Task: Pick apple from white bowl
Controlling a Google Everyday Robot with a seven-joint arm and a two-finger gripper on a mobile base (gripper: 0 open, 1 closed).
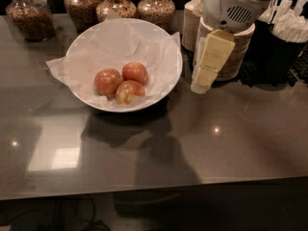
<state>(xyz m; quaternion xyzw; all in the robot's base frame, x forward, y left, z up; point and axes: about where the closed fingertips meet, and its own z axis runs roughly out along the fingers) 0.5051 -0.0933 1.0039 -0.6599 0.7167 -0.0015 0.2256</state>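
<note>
The white bowl point(166, 42), lined with crinkled white paper, stands on the dark counter at the back centre-left. Three apples lie in it. The evenly orange-red apple point(108, 82) is on the left. A smaller, deeper red apple point(135, 73) is to its right, and an apple with a pale yellow patch point(129, 92) is in front. My gripper point(198, 86) hangs from the white arm at the upper right. It points down just outside the bowl's right rim, apart from the apples and holding nothing.
Glass jars point(32, 17) of dry food line the back edge behind the bowl. Stacks of tan paper bowls point(238, 52) stand right behind the gripper. Dark holders with white utensils point(291, 30) are at the far right. The counter's front edge point(154, 189) runs across below.
</note>
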